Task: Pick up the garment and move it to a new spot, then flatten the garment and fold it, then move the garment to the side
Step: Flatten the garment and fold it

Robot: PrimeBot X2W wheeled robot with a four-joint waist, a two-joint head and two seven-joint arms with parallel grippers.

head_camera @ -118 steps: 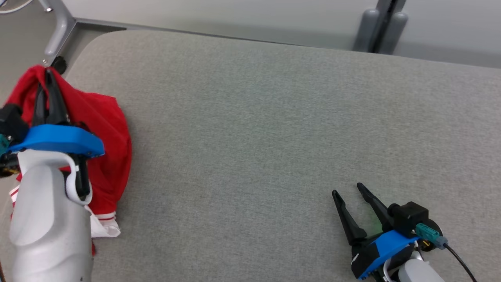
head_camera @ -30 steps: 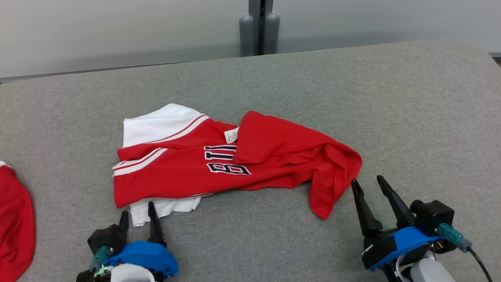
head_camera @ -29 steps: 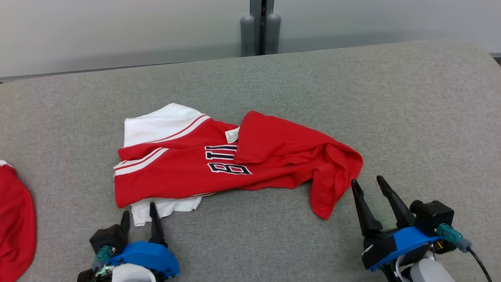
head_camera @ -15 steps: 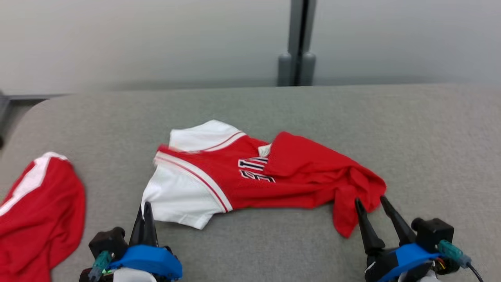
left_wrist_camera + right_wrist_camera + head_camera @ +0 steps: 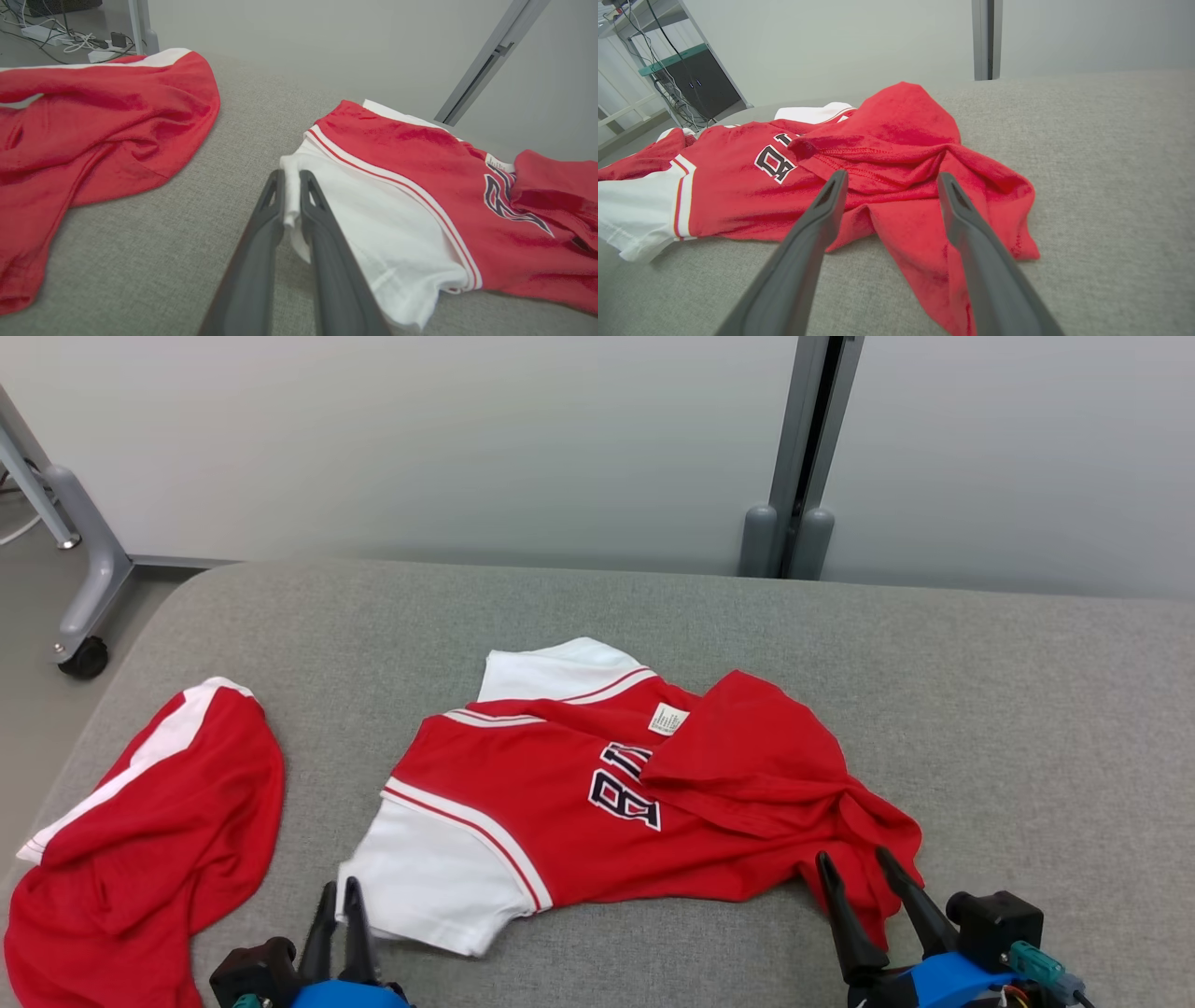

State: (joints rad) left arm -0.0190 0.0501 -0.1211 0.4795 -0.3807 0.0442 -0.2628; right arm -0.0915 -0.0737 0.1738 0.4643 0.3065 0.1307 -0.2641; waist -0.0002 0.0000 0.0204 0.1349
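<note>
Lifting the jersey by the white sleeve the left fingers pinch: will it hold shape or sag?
Probably sags: the jersey lies rumpled, one end folded over. Likely light, thin cloth. The left gripper pinches only the sleeve edge, so it might slip.

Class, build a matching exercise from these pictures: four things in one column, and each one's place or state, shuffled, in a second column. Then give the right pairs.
Column one
1. left gripper
2. right gripper
3. loose red garment
4. white label

Column two
A. lies at the left end of the grey table, apart from the jersey
B. open, at the jersey's crumpled red end
C. shut on the edge of the jersey's white sleeve
D. on the jersey, beside the dark number

Pairs: 1-C, 2-B, 3-A, 4-D
</note>
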